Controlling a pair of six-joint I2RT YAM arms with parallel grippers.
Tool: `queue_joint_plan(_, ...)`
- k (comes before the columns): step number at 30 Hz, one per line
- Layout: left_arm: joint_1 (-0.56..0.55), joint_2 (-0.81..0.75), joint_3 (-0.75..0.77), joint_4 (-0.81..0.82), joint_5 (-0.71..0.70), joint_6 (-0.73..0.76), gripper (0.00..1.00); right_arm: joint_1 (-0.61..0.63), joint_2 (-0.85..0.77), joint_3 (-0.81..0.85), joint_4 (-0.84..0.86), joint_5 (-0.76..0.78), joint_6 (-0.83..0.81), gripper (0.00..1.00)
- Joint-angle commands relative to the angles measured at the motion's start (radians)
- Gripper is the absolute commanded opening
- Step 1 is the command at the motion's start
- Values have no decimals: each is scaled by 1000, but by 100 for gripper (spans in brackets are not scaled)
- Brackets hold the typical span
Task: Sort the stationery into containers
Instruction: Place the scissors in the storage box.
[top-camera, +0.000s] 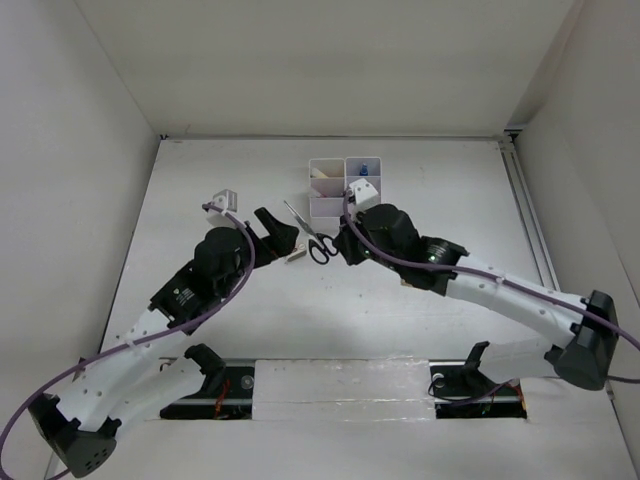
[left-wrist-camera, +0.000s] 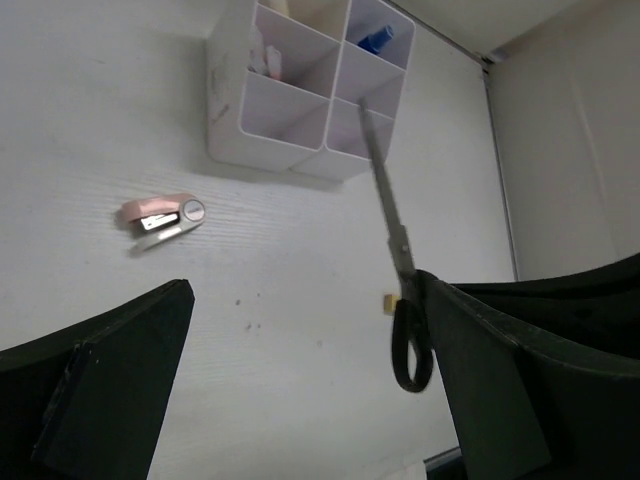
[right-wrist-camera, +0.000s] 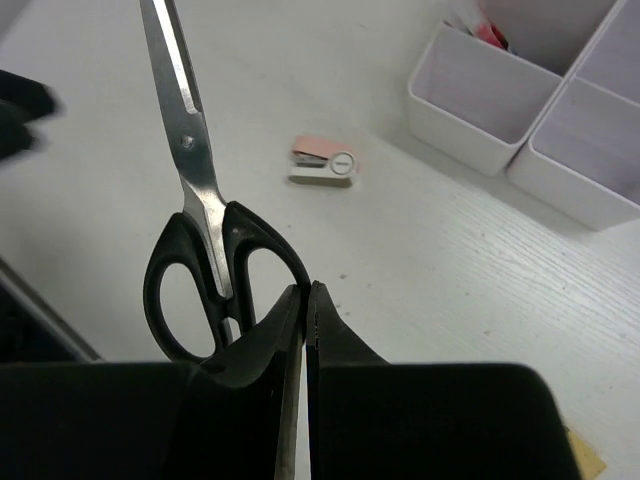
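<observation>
Pinching the rim of one black handle loop, the right gripper (right-wrist-camera: 305, 292) has its jaws pressed together with only a hairline gap between the fingertips. The scissors (right-wrist-camera: 205, 215) have two glossy black oval loops and narrow, bright steel blades that are closed on each other, with a small round pivot screw partway along. In the right wrist view they run from the loops at lower left up to the top edge of the frame. From the top camera the scissors (top-camera: 308, 232) sit at the centre of the frame, loops toward the lower right beside the right gripper (top-camera: 345, 244) and tip toward the upper left, just short of the white compartment block (top-camera: 330, 205). In the left wrist view the scissors (left-wrist-camera: 398, 250) stand nearly vertical at centre right, and their tip overlaps the near wall of the white compartment block (left-wrist-camera: 225, 110), so they appear raised off the table (top-camera: 200, 330). The left gripper (top-camera: 277, 232) sits just left of the blades with its jaws spread wide and nothing between them; its dark fingers (left-wrist-camera: 100, 390) fill both lower corners of its own view. A pink stapler (left-wrist-camera: 160, 217) lies flat on the table below and left of the block, apart from it. A blue-capped bottle (left-wrist-camera: 376, 39) stands in the block's top right compartment, and pale items show in the compartment to its left. The small grey-and-white item (top-camera: 222, 200) at upper left in the top camera view is the left arm's wrist camera.
</observation>
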Motion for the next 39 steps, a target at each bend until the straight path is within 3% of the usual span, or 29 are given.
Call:
queue_joint_plan(1, -3, 6, -53, 258, 138, -39, 98, 27, -91, -9, 45, -24, 41, 0)
queue_joint_plan(8, -3, 17, -107, 443, 203, -18, 89, 73, -139, 0, 22, -61, 41, 0)
queue_joint_plan(16, -3, 17, -138, 536, 267, -18, 74, 83, -139, 0, 49, -44, 53, 0)
queue_joint_plan(21, -3, -3, -138, 502, 293, -27, 74, 83, -130, 0, 39, 111, 95, 0)
queue_joint_plan(26, -3, -36, -147, 450, 272, -27, 80, 83, -117, 12, 39, 154, 107, 0)
queue_joint_plan(35, -3, -57, -185, 487, 252, -9, 84, 83, -96, 21, 51, 65, 107, 0)
queue_joint_plan(39, -3, -1, -176, 513, 252, 14, 79, 83, -105, 22, 63, 31, 98, 0)
